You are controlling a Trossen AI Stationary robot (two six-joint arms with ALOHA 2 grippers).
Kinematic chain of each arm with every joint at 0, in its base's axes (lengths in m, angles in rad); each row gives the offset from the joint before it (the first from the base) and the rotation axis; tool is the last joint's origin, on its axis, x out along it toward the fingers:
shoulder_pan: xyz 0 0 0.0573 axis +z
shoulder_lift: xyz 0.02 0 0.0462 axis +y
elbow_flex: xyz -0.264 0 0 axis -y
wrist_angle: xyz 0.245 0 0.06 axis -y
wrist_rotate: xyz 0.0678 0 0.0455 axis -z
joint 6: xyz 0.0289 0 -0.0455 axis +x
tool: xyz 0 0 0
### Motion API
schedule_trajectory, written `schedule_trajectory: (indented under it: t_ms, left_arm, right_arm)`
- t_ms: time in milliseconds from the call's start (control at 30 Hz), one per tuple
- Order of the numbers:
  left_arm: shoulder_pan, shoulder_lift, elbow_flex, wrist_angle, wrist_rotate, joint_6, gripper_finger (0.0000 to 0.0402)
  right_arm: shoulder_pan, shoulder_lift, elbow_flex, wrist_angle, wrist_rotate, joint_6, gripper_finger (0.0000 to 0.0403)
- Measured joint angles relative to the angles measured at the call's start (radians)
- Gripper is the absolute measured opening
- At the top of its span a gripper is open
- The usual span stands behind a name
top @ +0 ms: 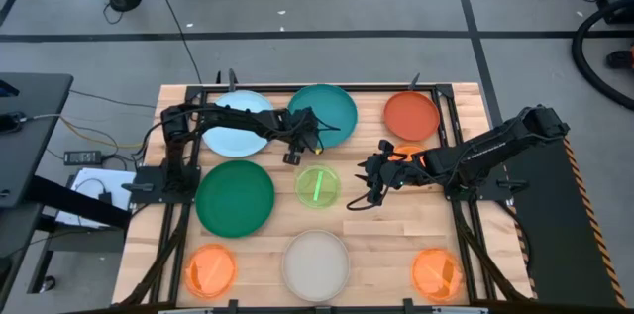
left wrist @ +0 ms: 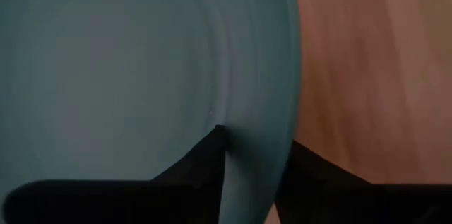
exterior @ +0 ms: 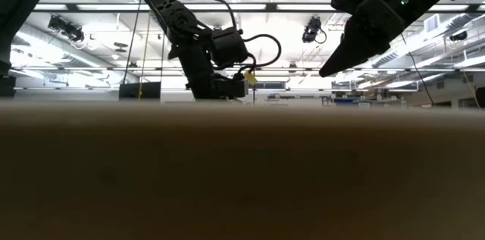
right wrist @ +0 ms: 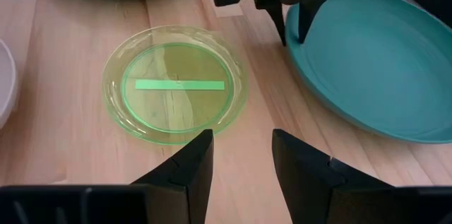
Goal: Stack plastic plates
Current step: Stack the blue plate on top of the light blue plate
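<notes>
The teal plate [top: 325, 108] lies at the far middle of the table, with the light-blue plate [top: 236, 122] to its left and the red-orange plate [top: 411, 114] to its right. My left gripper [top: 300, 138] is closing on the teal plate's near-left rim. My right gripper [top: 369, 187] hovers open just right of the small neon-green plate [top: 317, 187], which lies flat at the table's middle. In the right wrist view its fingers [right wrist: 244, 139] point at the neon-green plate [right wrist: 175, 84] and the teal plate [right wrist: 381, 61]. My left gripper [left wrist: 258, 139] straddles the teal plate's rim [left wrist: 263, 104], one finger inside the plate's hollow and one outside its edge. In the right wrist view its fingers come down onto the near-left rim [right wrist: 298, 44] from above. Whether the plate is off the wood there, I cannot tell.
The dark-green plate [top: 235, 197] lies left of the neon-green one, and the cream plate [top: 316, 264] sits at the near edge. Small orange plates lie at the near-left [top: 211, 269] and near-right [top: 437, 274]; another orange one [top: 406, 150] shows under the right arm.
</notes>
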Motion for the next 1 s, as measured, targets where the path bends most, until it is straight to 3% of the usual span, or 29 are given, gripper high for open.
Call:
schedule_trajectory:
  t_ms: [233, 533, 733, 867, 1000]
  left_arm:
    - [-0.076, -0.006, 0.0, 0.008, -0.112, 0.07, 0.0041]
    - [-0.163, -0.012, 0.0, 0.008, -0.232, 0.056, 0.003]
    - [-0.253, -0.033, -0.001, -0.051, -0.33, -0.018, 0.0029]
    - [-0.289, -0.111, -0.002, -0.152, -0.348, -0.142, 0.0029]
    - [-0.321, -0.203, -0.001, -0.245, -0.437, -0.257, 0.0026]
  right_arm:
    - [0.0, 0.0, 0.0, 0.0, 0.0, -0.002, 0.0155]
    - [0.0, 0.0, 0.0, -0.001, 0.0, -0.002, 0.0155]
    - [0.0, 0.0, 0.0, -0.008, 0.0, -0.002, 0.0155]
    - [0.0, 0.0, -0.001, -0.005, 0.0, -0.002, 0.0155]
    - [0.0, 0.0, -0.033, 0.04, 0.0, -0.002, 0.0155]
